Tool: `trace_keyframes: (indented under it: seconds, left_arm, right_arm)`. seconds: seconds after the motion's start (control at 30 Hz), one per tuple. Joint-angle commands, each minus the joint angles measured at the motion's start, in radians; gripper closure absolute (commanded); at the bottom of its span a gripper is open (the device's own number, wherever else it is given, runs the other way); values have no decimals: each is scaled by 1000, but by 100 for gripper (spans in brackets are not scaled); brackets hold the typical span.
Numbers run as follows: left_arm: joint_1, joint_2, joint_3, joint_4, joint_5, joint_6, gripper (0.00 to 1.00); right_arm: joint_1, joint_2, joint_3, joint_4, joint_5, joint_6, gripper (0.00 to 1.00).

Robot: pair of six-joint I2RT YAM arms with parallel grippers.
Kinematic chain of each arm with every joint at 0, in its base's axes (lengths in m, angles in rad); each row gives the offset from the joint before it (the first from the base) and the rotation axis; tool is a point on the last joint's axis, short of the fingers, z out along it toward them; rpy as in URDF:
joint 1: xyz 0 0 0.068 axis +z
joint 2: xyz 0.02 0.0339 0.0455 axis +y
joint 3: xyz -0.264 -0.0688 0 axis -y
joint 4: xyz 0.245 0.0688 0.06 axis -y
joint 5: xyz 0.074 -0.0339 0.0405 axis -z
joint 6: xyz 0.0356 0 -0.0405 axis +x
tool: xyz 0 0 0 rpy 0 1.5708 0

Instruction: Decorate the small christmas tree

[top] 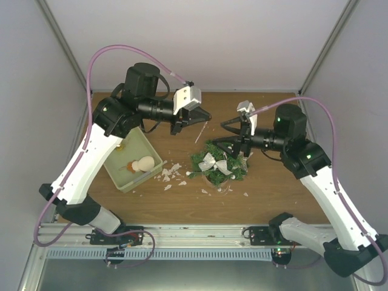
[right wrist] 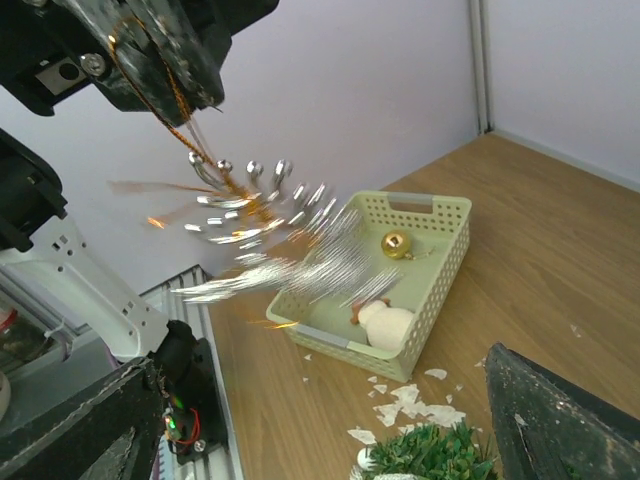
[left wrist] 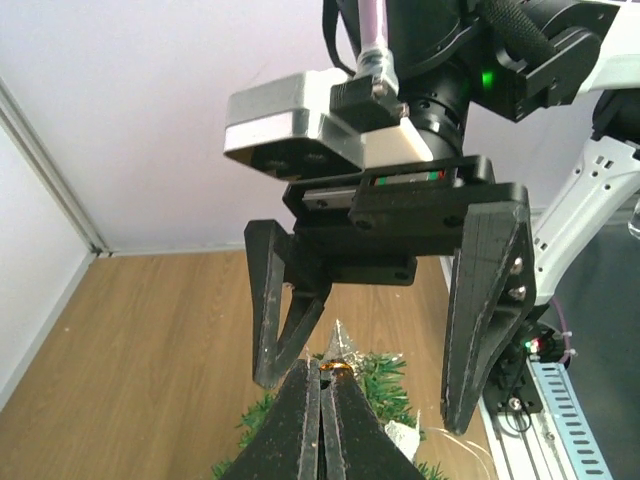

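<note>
At six o'clock the left gripper (left wrist: 322,372) has its fingers (left wrist: 295,430) pressed together, with a small gold-orange piece (left wrist: 341,370) pinched at their tips. Facing it from twelve o'clock, the right gripper (left wrist: 368,397) hangs tips down, its fingers (left wrist: 485,300) spread wide apart. Between those fingers shows the dark green top of the small christmas tree (left wrist: 385,388). A silvery point (left wrist: 340,335) pokes up just above the gold-orange piece. The wooden counter (left wrist: 150,350) spreads toward nine o'clock.

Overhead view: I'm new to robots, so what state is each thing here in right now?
Left end effector: shut on the thread of a silvery ornament.
Right end effector: open, empty.
Silvery ornament: hanging in the air, blurred.
Tree: upright on the table, silver bows on it.
Tray: holds a gold ball and a white figure.
</note>
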Motion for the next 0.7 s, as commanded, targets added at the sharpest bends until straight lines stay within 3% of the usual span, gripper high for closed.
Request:
trace_keyframes:
  seconds: [0.0,0.23,0.4,0.67]
  left_arm:
    - [-15,11,40,15,25,-1,100]
    - [-22,23,50,17,55,0,100]
    - [-23,41,46,23,-1,-11,100]
    - [-35,50,49,27,15,-15,100]
  right_arm:
    - [28,0,-14,48,30,8,14]
    - [56,10,-21,76,44,15,19]
    - [69,-2,-21,83,51,29,23]
    - [78,-5,-30,79,54,22,47]
